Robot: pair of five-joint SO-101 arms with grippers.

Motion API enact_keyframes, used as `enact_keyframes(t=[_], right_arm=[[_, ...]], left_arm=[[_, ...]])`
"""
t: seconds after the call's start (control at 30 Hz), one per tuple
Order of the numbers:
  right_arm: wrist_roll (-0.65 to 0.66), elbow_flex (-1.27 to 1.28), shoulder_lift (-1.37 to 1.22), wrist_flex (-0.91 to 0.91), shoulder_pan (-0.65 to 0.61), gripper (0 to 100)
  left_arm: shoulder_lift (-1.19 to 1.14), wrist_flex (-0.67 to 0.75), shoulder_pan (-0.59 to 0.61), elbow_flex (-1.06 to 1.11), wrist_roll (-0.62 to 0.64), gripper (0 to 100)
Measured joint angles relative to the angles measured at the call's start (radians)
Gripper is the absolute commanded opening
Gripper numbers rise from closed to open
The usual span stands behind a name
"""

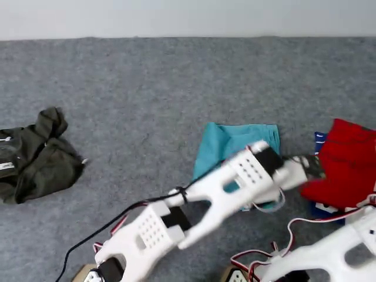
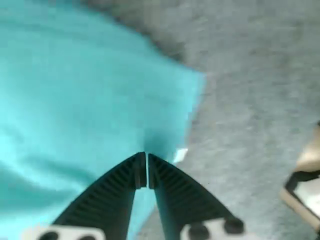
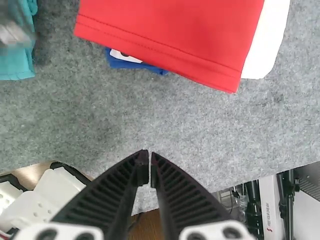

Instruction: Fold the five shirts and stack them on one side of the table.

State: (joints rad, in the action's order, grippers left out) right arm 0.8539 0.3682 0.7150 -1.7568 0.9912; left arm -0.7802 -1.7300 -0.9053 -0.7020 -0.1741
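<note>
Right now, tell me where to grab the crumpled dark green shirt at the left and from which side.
Grip the dark green shirt by the bunched ridge at its far end, probably from above, on the side facing the middle of the table. The cloth stands up there, while the rest lies flatter.

No text, number or sign is legible. The white printed marks on the blue fabric shirt [image 1: 319,143] under the folded red fabric shirt [image 1: 346,161] are too small to read, as are the pale patches on the crumpled dark olive shirt [image 1: 41,155].
</note>
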Motion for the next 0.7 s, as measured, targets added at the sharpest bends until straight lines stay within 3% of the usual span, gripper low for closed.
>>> enact_keyframes(t=[0.23, 0.4, 0.7], right_arm=[[0.0, 0.0, 0.0, 0.0, -0.006, 1.4], [0.0, 0.0, 0.0, 0.0, -0.095, 1.4], [-0.08, 0.0, 0.0, 0.0, -0.247, 1.4]], left_arm=[[0.161, 0.0, 0.219, 0.0, 0.0, 2], [0.241, 0.0, 0.362, 0.0, 0.002, 2], [0.153, 0.141, 0.399, 0.002, 0.003, 2]])
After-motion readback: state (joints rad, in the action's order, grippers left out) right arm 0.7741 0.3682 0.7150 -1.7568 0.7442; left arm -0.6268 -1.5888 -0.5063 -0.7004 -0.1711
